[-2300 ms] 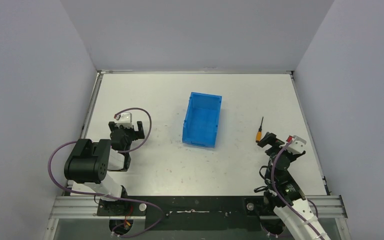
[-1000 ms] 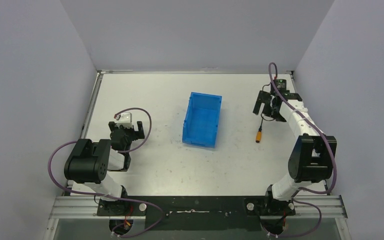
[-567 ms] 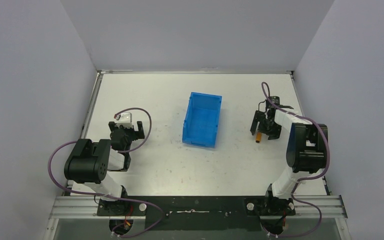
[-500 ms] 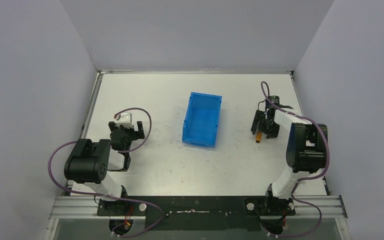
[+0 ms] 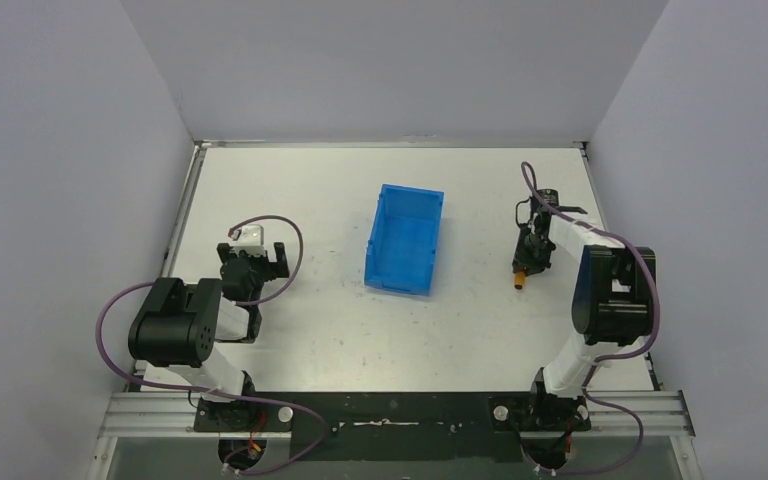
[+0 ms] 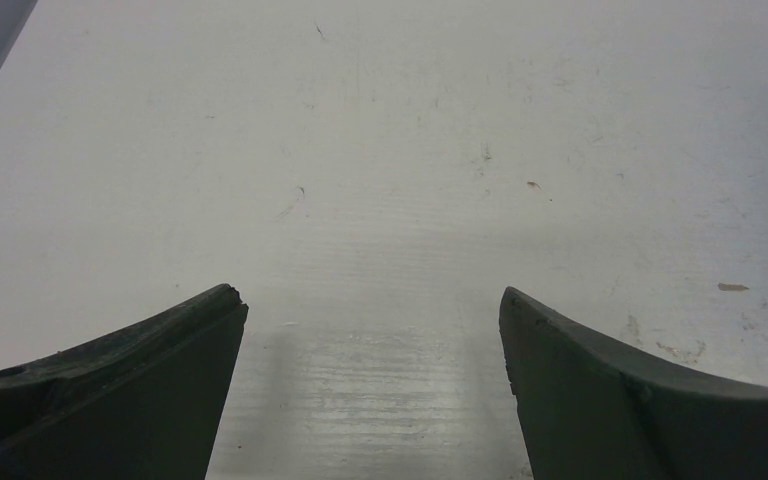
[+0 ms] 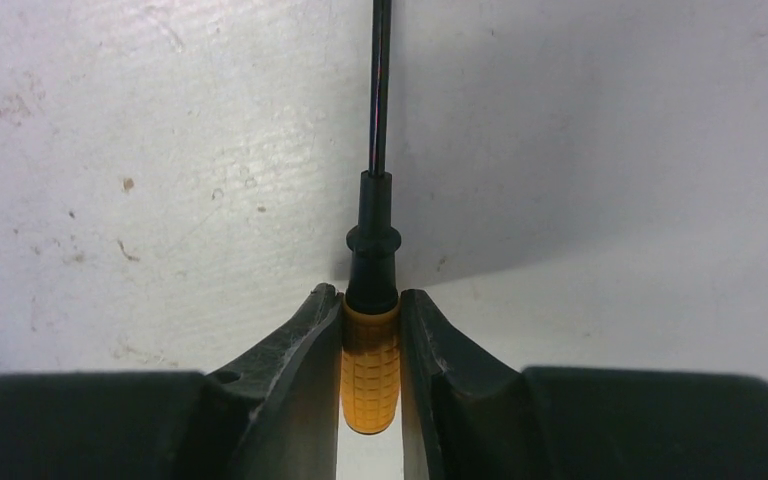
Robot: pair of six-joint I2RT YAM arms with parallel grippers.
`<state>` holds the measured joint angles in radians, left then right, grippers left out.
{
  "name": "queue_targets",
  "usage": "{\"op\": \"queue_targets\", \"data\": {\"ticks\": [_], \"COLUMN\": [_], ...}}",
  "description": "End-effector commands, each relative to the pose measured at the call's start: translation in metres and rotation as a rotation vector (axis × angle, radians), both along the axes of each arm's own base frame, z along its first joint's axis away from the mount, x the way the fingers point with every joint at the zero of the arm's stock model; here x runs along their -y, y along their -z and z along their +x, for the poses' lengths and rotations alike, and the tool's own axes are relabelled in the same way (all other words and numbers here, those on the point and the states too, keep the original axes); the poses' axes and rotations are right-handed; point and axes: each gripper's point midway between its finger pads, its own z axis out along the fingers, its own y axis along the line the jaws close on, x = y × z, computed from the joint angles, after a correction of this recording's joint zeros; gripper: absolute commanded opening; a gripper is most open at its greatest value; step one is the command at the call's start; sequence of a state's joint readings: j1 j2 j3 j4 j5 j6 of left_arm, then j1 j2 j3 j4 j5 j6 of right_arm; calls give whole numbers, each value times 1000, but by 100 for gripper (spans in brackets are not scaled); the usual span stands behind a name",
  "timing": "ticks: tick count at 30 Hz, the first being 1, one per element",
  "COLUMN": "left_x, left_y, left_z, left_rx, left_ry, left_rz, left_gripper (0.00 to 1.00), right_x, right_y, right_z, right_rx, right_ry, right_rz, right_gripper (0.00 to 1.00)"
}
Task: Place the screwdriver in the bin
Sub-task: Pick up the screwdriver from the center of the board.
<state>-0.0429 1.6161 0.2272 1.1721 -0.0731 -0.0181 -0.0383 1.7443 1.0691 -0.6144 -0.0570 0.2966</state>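
The screwdriver (image 7: 371, 370) lies on the white table, its orange handle pinched between my right gripper's (image 7: 371, 305) two black fingers and its thin black shaft pointing away. Seen from above, the right gripper (image 5: 527, 268) sits low over the screwdriver (image 5: 521, 281), right of the bin (image 5: 405, 238), a blue open-top box that stands mid-table with nothing showing inside. My left gripper (image 5: 251, 262) rests near the table's left side, well apart from both. In the left wrist view its gripper (image 6: 370, 300) stands open over bare table.
Grey walls enclose the table on the left, back and right. A metal rail (image 5: 390, 410) with both arm bases runs along the near edge. The right arm's purple cable (image 5: 532, 185) loops above its wrist.
The right arm swung out, dropped over the screwdriver and its fingers went from wide open to shut on the handle. The left arm and bin have not moved.
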Motion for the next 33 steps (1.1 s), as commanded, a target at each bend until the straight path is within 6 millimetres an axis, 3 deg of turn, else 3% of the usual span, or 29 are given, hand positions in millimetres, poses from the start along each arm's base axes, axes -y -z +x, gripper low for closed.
{"op": "queue_targets", "data": {"ticks": [1, 11, 25, 33], "left_x": [1, 1, 1, 1], "left_y": [-22, -22, -21, -22], "left_z": [11, 11, 11, 11], "left_rx": [82, 81, 80, 81], "left_ry": [4, 4, 4, 4], "left_rz": [-5, -6, -6, -6], "left_gripper": [97, 97, 97, 97], "right_x": [-5, 2, 10, -3], "right_y": [-45, -119, -217, -222], "right_z": [-1, -9, 8, 11], "right_rx": [-6, -22, 123, 144], "right_ry": [-47, -62, -18, -36], "right_rz": [-8, -63, -117, -109], "right_gripper": [0, 0, 0, 0]}}
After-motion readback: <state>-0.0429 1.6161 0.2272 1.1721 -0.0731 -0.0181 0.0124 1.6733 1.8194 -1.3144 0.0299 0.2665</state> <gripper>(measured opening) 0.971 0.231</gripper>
